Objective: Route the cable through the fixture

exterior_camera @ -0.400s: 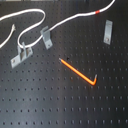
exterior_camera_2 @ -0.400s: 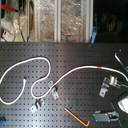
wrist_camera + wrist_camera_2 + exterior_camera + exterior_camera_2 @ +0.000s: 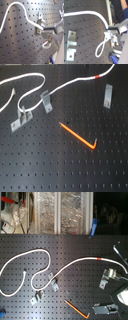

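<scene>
Your hand [image 3: 109,29] is clamped on the cable [image 3: 86,12]: in both wrist views its fingers [image 3: 48,32] pinch the white cord near one end, and a short loop of the cord hangs out past them. In the second exterior view the hand [image 3: 111,276] sits near the second exterior view's right edge, and you can follow the cable [image 3: 75,263] back from it across the black pegboard bench [image 3: 80,289].

Take the red band [image 3: 100,258] as your landmark there. The cord runs from the band toward the second exterior view's left, dips into a bend, rises over a wide arch and ends in a loose tail well away from the band. The first exterior view shows the red band [image 3: 98,75] on the cable [image 3: 65,84] too.

Two small grey brackets [image 3: 54,284] stand just beside the cord's low bend; you cannot tell whether the cord touches them. A third bracket [image 3: 107,96] stands near the band in the first exterior view, apart from the cord. An orange rod [image 3: 77,135] with a bent end lies flat on the bench [image 3: 45,169], well clear of the band and the cable.
</scene>
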{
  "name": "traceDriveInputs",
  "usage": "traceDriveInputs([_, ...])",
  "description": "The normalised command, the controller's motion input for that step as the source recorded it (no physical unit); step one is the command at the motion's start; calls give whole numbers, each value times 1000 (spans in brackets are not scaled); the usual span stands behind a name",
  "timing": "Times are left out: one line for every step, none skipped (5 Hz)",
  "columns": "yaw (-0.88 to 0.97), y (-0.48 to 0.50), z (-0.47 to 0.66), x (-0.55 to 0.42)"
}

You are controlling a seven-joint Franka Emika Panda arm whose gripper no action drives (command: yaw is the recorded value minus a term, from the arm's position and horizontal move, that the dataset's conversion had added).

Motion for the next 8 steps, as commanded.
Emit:
traceDriveInputs([-180,331,302,-155])
traceDriveInputs([-380,234,270,-114])
traceDriveInputs([-537,148,259,-105])
traceDriveInputs([-626,121,267,-116])
traceDriveInputs([-474,137,237,-165])
traceDriveInputs([0,269,95,-213])
traceDriveInputs([83,155,46,-245])
traceDriveInputs([0,252,30,-170])
